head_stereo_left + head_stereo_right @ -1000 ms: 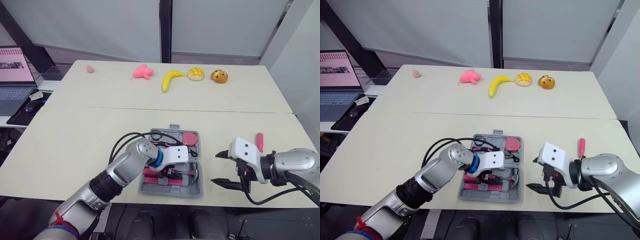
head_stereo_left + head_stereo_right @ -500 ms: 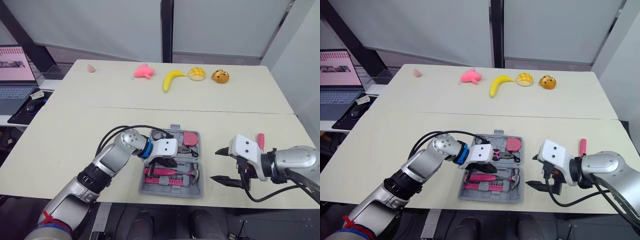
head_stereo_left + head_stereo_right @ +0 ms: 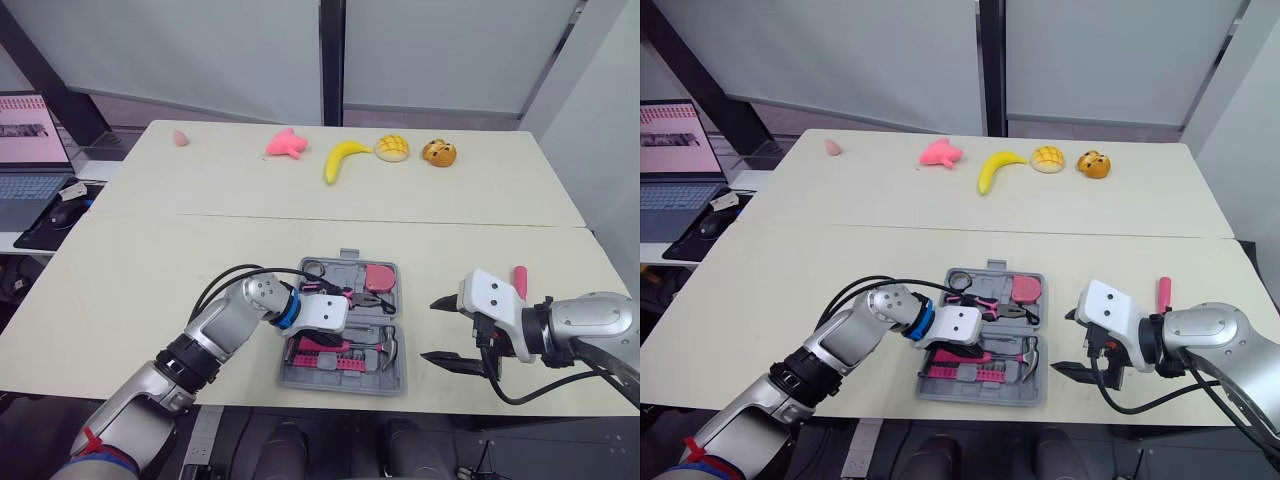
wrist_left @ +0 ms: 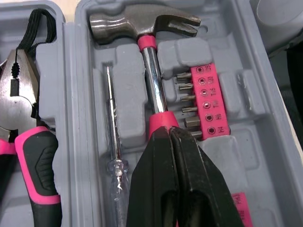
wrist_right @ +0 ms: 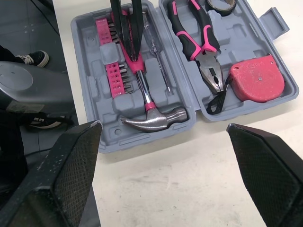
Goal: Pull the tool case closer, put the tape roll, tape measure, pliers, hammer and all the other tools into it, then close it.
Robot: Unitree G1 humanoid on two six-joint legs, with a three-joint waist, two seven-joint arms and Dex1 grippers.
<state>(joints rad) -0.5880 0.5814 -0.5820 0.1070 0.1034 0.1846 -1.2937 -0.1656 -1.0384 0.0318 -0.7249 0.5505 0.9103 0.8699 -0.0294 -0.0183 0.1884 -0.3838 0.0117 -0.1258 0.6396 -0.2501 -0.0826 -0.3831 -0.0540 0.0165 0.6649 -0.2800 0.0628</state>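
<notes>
Left fingers (image 4: 154, 189) were shut, tips on pink-handled steel hammer (image 4: 152, 90) in open grey plastic tool case (image 3: 340, 382). Right fingers (image 5: 71, 175) gaped wide at case's 3 o'clock.

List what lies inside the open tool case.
Seen: hammer, pliers, screwdriver, bit strip, tape measure, tape roll. The left pincer covers most of the hammer's grip.

Bare table (image 3: 150, 260) between tool case (image 3: 345, 383) and right pincer (image 3: 430, 331), left pincer (image 4: 169, 131) over hammer (image 4: 144, 23)
</notes>
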